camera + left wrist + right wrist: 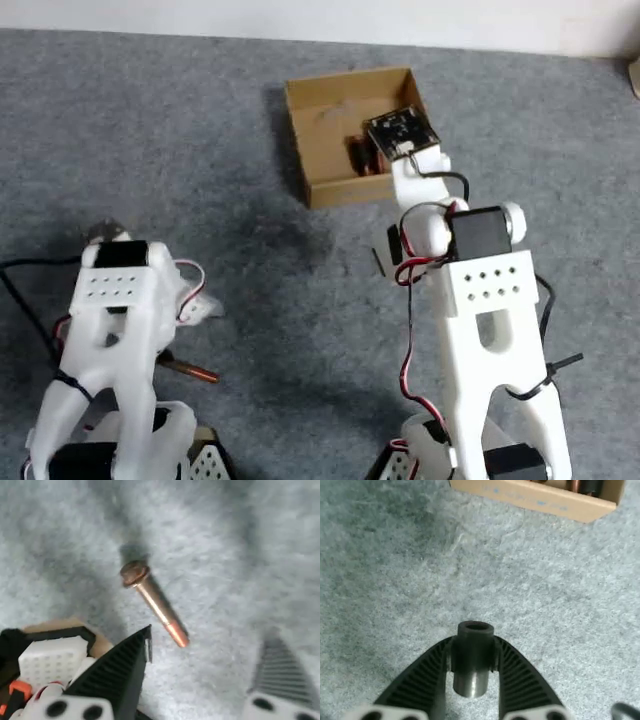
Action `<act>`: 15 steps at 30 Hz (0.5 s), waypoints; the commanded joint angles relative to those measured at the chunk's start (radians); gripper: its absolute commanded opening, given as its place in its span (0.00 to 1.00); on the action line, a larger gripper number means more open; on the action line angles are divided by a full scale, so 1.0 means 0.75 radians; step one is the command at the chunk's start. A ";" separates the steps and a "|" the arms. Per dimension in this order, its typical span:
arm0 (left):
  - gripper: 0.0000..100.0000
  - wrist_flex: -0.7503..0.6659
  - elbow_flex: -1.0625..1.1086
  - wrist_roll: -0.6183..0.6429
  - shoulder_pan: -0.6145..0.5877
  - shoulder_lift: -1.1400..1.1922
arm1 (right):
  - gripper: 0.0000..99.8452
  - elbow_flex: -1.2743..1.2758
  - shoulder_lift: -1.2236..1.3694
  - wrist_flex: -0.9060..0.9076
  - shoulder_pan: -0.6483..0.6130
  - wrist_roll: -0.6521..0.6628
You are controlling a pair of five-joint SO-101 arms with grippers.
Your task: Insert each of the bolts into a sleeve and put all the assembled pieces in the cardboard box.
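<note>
A copper bolt lies on the grey carpet, also seen beside the left arm. My left gripper hovers open just above it, with the bolt's tip near the black finger. My right gripper is shut on a black sleeve, held upright above the carpet with its bore facing up. In the high view the sleeve and the right gripper hang a little in front of the cardboard box. Copper and black pieces lie in the box.
The box's near wall faces the right gripper across a stretch of bare carpet. The left arm's base sits close to the bolt. The carpet's far edge meets a white surface.
</note>
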 commanded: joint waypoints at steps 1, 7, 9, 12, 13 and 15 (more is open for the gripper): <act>0.38 0.010 0.017 0.000 -0.071 0.003 | 0.01 -0.005 -0.042 -0.015 0.017 0.010; 0.33 0.008 0.105 0.000 -0.120 0.003 | 0.01 -0.003 -0.038 0.019 0.017 0.010; 0.30 0.006 0.140 0.000 -0.152 0.003 | 0.01 -0.003 -0.038 0.019 0.019 0.010; 0.28 0.006 0.163 0.000 -0.202 0.003 | 0.01 -0.003 -0.038 0.019 0.019 0.004; 0.28 0.004 0.167 0.000 -0.208 0.003 | 0.01 -0.003 -0.038 0.019 0.019 0.004; 0.28 -0.018 0.181 0.000 -0.208 0.003 | 0.01 -0.001 -0.040 0.019 0.019 0.004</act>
